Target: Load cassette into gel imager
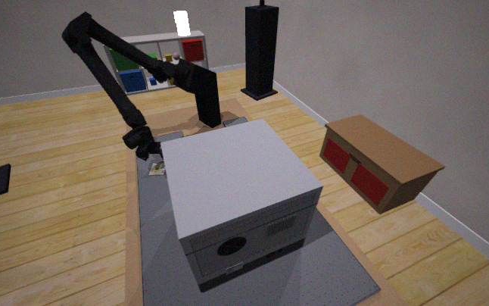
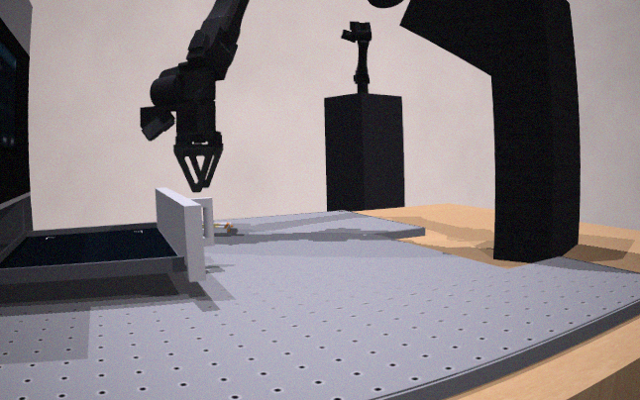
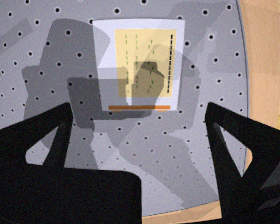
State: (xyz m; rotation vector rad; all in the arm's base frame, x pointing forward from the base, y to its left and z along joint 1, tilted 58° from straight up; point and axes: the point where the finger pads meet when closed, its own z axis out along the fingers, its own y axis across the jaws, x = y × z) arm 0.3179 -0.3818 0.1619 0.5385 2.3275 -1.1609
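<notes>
The cassette FINISHED (image 3: 139, 66) is a flat clear plate with a yellow gel and an orange edge strip. It lies on the grey perforated mat, also seen in the top view (image 1: 157, 168) and, low and edge-on, in the exterior view (image 2: 223, 228). My gripper (image 2: 197, 184) hangs above it, pointing down, open and empty; in the wrist view its two fingers stand wide apart on either side below the cassette. The imager IM (image 1: 235, 186) is a grey box. Its drawer (image 2: 88, 249) is pulled out, with dark glass and a white front panel with handle (image 2: 182, 229).
The arm's black base column (image 2: 536, 129) stands on the wooden table edge to the right. A black pillar (image 2: 365, 149) stands behind the mat. The mat's edge and wooden border (image 3: 257, 63) run close to the cassette's right side.
</notes>
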